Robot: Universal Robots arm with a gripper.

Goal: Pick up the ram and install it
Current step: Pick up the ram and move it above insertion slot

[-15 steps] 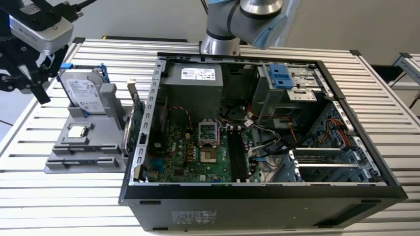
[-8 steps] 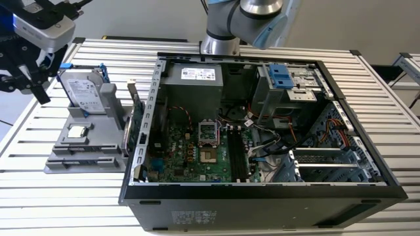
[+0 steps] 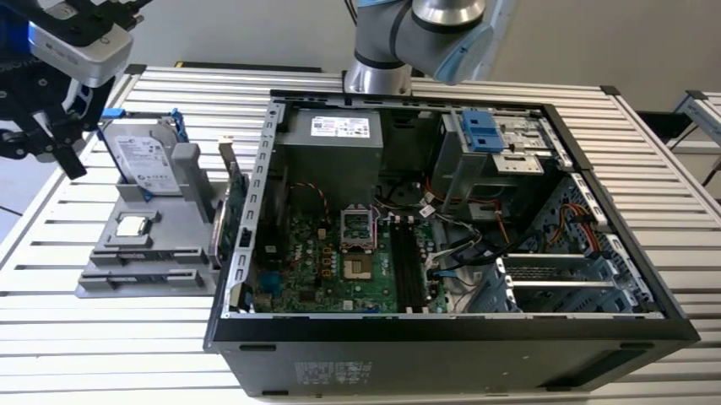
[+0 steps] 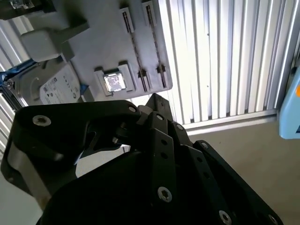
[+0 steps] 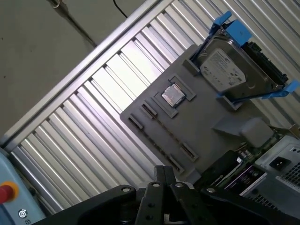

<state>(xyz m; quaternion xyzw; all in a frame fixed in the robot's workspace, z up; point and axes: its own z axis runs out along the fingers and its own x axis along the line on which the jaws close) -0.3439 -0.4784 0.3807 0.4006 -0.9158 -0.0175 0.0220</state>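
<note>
Exterior view: I count one arm (image 3: pixel 420 24) and one gripper (image 3: pixel 47 145), up at the exterior view's left, over the slatted table (image 3: pixel 113 346) and just beside the hard drive (image 3: pixel 147 160). The gripper is closed, and I see nothing in it.

On the table:
- One gray fixture plate (image 3: pixel 118 285).
- One open PC case (image 3: pixel 451 331), to the exterior view's right of the plate.

On the plate:
- One silver hard drive in a blue frame, standing tilted.
- One small square processor chip (image 3: pixel 133 225), lying flat in its pocket.
- Two long narrow slots (image 4: pixel 140 51), side by side in the second wrist view.

Ram: I see two thin sticks, standing in the plate's two long narrow slots. A slim blue-green expansion card stands on edge between the plate and the case's near wall. In the first wrist view the same dark board (image 5: pixel 224 168) sits at the plate's edge next to the case. It's well apart from the gripper and not touched by it.

Inside the case:
- One motherboard (image 3: pixel 327 274).
- One power supply (image 3: pixel 333 139).
- One blue drive bracket (image 3: pixel 479 131).
- Black memory slots (image 3: pixel 408 261). I can't count them or tell whether any is filled.
</note>
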